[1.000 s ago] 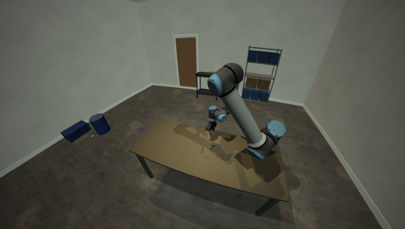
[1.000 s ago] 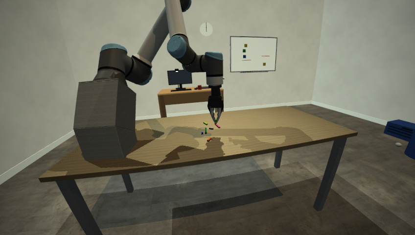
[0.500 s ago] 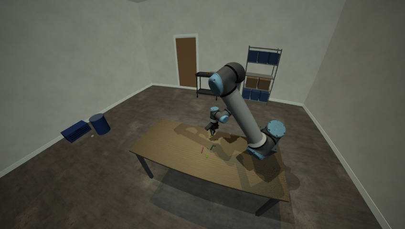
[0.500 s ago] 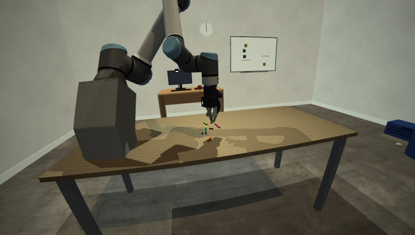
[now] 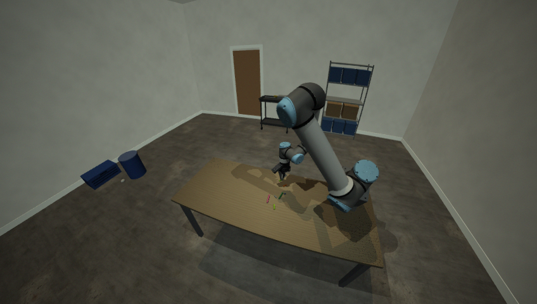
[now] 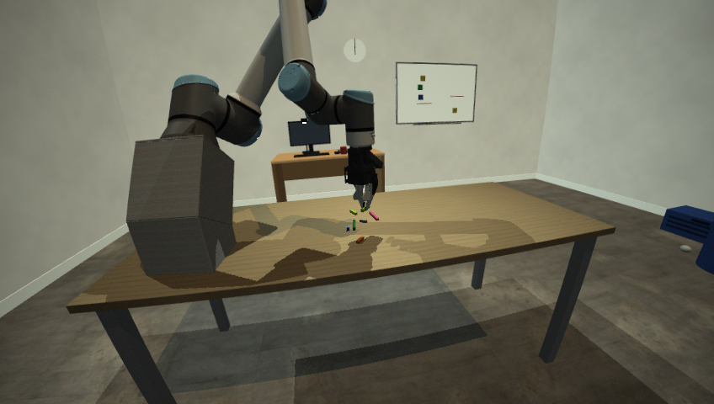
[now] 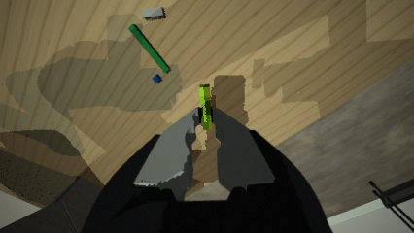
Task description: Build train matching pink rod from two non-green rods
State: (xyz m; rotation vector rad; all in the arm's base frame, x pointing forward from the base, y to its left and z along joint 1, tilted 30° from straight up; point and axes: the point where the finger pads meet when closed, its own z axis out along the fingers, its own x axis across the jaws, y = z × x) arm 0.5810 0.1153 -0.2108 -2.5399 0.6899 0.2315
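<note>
My gripper (image 7: 206,108) is shut on a lime rod (image 7: 205,106) and holds it just above the table. In the exterior view the gripper (image 6: 365,202) hangs over the cluster of rods. An orange rod (image 6: 359,239) lies flat nearer the table's front edge; in the top view the orange rod (image 5: 282,184) sits just below my gripper (image 5: 280,177). The pink rod (image 6: 373,215) lies flat to the right of the cluster. A second lime rod (image 6: 353,212) lies on the table. In the wrist view the orange rod is hidden.
A long green rod (image 7: 149,49), a small blue rod (image 7: 156,79) and a grey rod (image 7: 153,13) lie up and left of my fingers in the wrist view. The arm's boxy base (image 6: 180,204) stands on the table's left part. The table edge (image 7: 311,131) runs close by on the right.
</note>
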